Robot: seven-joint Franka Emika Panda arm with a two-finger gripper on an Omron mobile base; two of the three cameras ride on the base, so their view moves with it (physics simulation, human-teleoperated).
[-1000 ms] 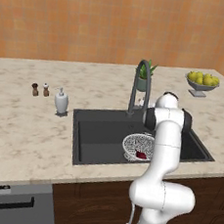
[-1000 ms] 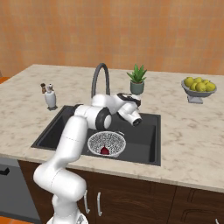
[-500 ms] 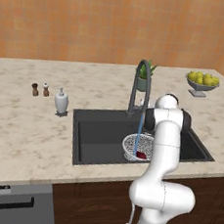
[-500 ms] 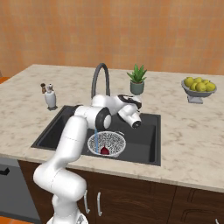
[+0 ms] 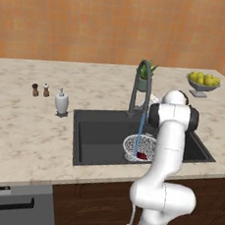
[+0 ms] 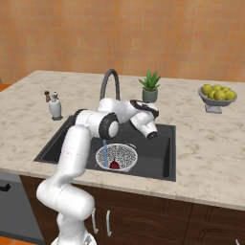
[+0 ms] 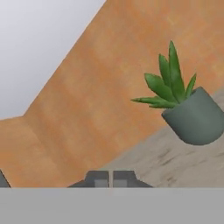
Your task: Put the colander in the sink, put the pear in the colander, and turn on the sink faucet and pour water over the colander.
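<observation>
A: Gripper (image 7: 110,178) state at this entry? Finger tips (image 7: 98,178) sat side by side at the bottom of the hand view, closed together, nothing held. Hand camera faced a potted plant (image 7: 183,111) on the counter (image 7: 175,159) against the orange wall (image 7: 109,78).

B: Noted. Task items?

A: Colander (image 5: 140,147) stood inside the sink (image 5: 102,135), toward the front edge, right of centre in the left base view. Pear (image 6: 115,164) lay in the colander, near its front rim.

B: Faucet?

A: Sink faucet (image 6: 110,81) arched over the basin; a thin blue stream of water (image 5: 140,132) fell from the spout into the colander.

B: Surroundings?

A: Soap bottle (image 5: 62,102) left of the sink, two small shakers (image 5: 40,90) beyond it; bowl of yellow fruit (image 6: 218,95) well to the right.
</observation>
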